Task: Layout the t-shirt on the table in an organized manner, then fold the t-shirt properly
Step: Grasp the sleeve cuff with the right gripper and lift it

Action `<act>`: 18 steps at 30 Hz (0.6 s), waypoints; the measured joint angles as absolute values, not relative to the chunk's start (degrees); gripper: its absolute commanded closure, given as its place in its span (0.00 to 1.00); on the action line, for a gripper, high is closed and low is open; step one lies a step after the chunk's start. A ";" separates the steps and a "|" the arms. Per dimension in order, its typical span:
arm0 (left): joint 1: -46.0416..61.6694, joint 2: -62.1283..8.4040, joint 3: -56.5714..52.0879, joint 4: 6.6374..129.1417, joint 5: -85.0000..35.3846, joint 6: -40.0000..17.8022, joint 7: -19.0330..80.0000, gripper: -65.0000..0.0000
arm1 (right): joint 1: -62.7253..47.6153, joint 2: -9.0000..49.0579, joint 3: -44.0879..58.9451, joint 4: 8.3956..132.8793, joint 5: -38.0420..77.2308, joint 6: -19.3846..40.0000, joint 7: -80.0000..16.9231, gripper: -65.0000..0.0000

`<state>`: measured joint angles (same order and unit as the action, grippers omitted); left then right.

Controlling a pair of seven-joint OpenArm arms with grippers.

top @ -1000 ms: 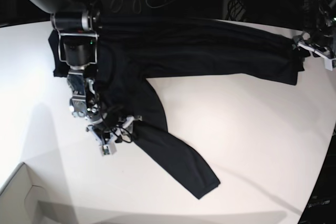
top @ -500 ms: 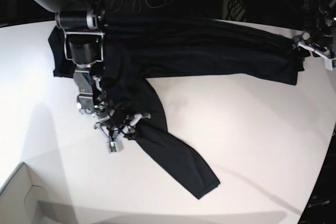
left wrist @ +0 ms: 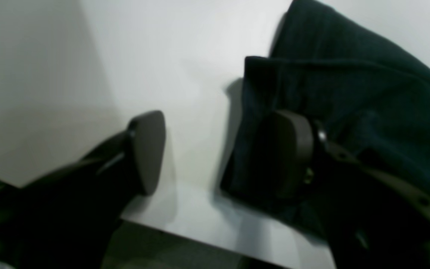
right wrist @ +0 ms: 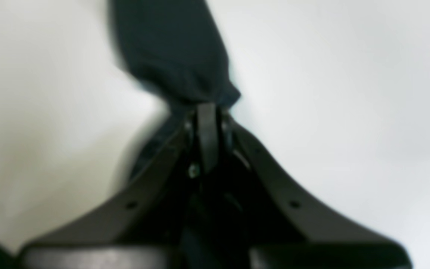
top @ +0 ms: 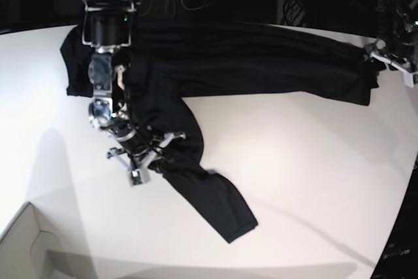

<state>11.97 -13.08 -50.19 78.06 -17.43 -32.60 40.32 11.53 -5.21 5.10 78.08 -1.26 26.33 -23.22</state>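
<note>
**Right gripper pinched the shirt, layout step underway**

Right gripper (right wrist: pixel 207 112) was pressed together on a bunch of the t-shirt (top: pixel 248 63), which sprawled across the counter (top: pixel 313 174). Left gripper (left wrist: pixel 218 153) stood spread at the far hem. Next, I'd judge, came lifting the pinched part back toward the shirt's body.

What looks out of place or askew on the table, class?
The t-shirt is not laid flat: it is bunched in folds along the table's far edge, with one long part trailing askew toward the near side.
</note>
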 measured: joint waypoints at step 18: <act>12.08 -13.30 -50.22 78.11 -17.58 -32.60 40.32 0.35 | -14.00 -8.40 -20.75 103.55 -1.10 26.92 -27.03 1.00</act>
<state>12.08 -13.30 -50.22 78.11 -17.58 -32.60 40.32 -14.00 -8.40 -20.75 103.55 -1.10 26.92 -27.03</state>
